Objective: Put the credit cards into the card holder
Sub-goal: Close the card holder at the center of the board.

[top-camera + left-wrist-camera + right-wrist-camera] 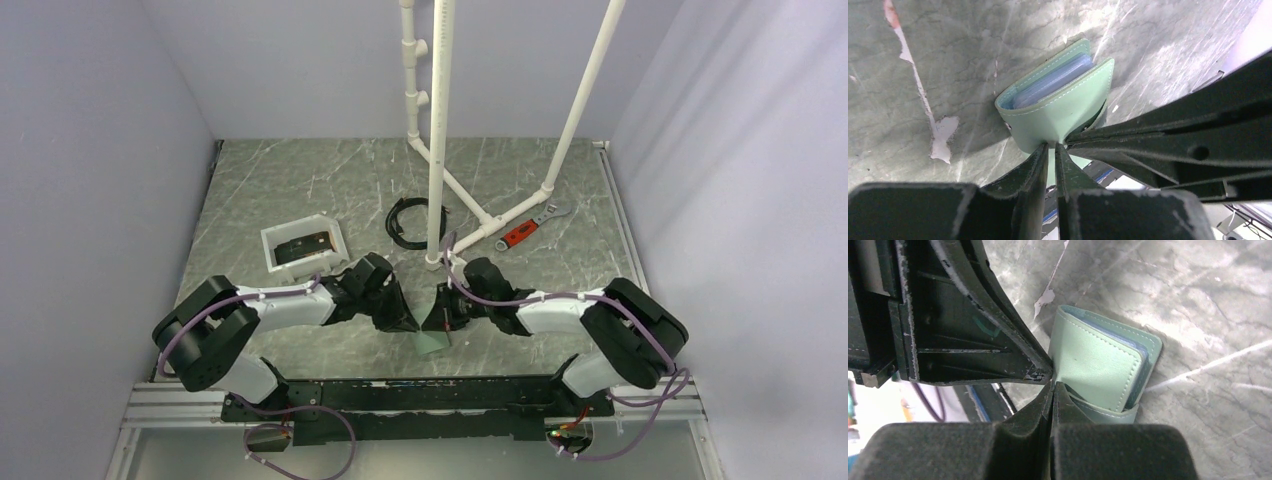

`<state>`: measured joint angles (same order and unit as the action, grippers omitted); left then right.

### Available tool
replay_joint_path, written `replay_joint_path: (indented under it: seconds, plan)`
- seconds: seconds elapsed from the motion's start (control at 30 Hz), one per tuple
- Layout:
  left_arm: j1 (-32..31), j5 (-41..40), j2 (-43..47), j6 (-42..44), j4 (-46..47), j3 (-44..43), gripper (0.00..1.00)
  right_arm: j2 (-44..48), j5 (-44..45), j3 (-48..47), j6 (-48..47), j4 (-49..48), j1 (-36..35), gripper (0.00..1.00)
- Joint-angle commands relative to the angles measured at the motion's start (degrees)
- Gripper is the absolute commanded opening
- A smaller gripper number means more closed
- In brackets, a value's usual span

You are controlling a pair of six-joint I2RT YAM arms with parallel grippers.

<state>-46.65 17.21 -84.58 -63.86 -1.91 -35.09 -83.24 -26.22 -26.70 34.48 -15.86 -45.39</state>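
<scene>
The grey-green card holder (434,342) lies near the table's front middle, between the two grippers. In the left wrist view the card holder (1058,107) is partly spread, and light blue inner sleeves show between its covers. My left gripper (1052,146) is shut on the edge of one cover, a thin green strip showing between its jaws. My right gripper (1053,385) meets it tip to tip, shut on the same raised cover of the card holder (1098,365). Dark credit cards (305,245) lie in the white tray (275,238) at the back left.
A black cable coil (408,222) and a red-handled wrench (525,230) lie behind the grippers. A white pipe frame (436,150) stands at the middle back, one post just behind the grippers. The marbled tabletop (943,135) has peeled white patches.
</scene>
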Motion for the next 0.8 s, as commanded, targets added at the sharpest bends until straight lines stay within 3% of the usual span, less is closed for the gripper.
replay_joint_path:
  seconds: [0.0, 0.13, 0.37, 0.57, 0.63, 0.73, 0.77]
  plan:
    - [-0.8, -2.01, -0.25, 1.04, 0.71, 1.28, 0.18, -5.42, -6.4, 8.56, 8.88, -8.67, 4.37, 0.0]
    - [-0.81, -1.74, 0.45, 1.06, 0.59, 1.13, 0.18, -14.86, -10.97, 12.08, 17.3, -24.7, 6.73, 0.0]
    - [-0.8, -2.73, 3.76, 1.75, -2.64, 0.58, 0.18, -34.57, -10.98, 18.81, 30.4, -50.48, 8.98, 0.0]
    - [-0.81, -2.92, 6.21, 2.25, -4.12, 0.19, 0.19, -33.8, -11.68, 19.26, 30.57, -52.73, 11.11, 0.0]
    - [-0.81, -3.12, 7.08, 3.0, -5.47, -0.52, 0.2, -27.05, -13.89, 17.0, 28.23, -45.03, 11.11, 0.0]
    - [-0.81, -3.39, 8.98, 4.92, -7.97, -2.25, 0.26, -6.19, -8.35, 11.02, 16.04, -15.81, 10.1, 0.0]
    - [-0.74, -3.52, 9.78, 5.51, -9.17, -2.74, 0.3, 0.95, -5.57, 8.6, 12.7, -6.24, 9.91, 0.05]
